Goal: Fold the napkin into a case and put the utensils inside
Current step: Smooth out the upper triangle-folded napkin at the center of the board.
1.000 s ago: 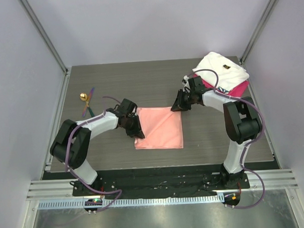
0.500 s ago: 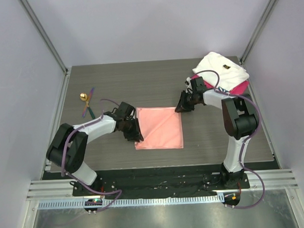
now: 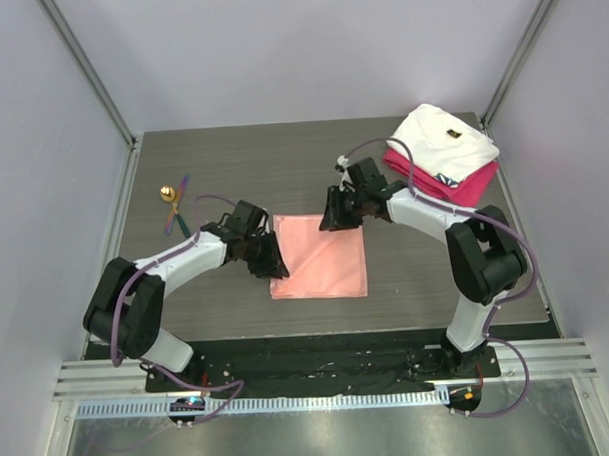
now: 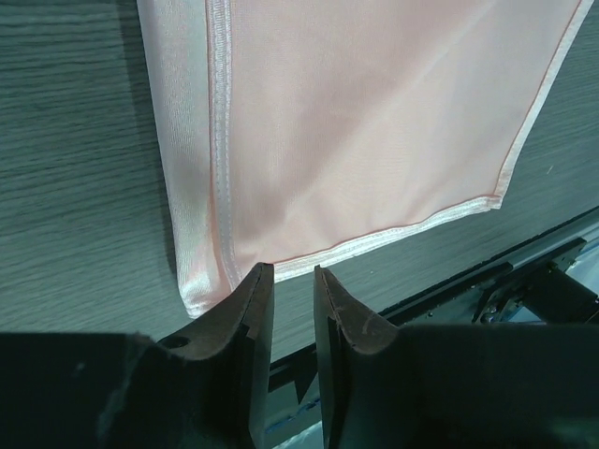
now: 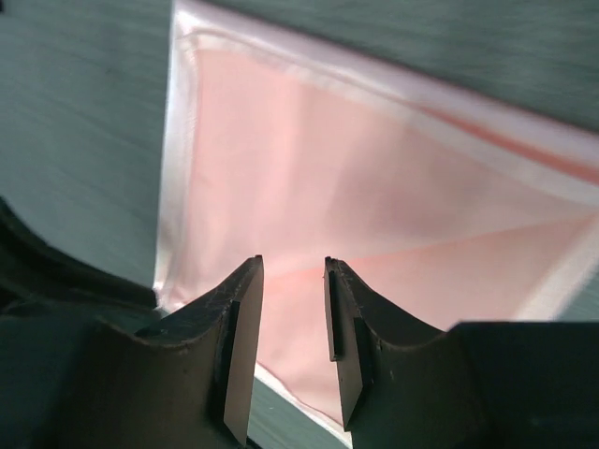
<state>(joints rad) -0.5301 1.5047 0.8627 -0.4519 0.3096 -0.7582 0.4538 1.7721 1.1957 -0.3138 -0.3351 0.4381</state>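
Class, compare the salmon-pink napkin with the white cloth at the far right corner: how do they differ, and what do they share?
Colour: the napkin is salmon-pink, the white cloth white. Pose: the napkin lies thin and flat; the white cloth is a thicker folded bundle. Support: the napkin rests directly on the table, the white cloth atop a magenta cloth at the far right corner. Both are cloths.

Both arms stretched inward, left claw [image 3: 272, 265] and right claw [image 3: 329, 220] tilted down, jaws narrowly parted
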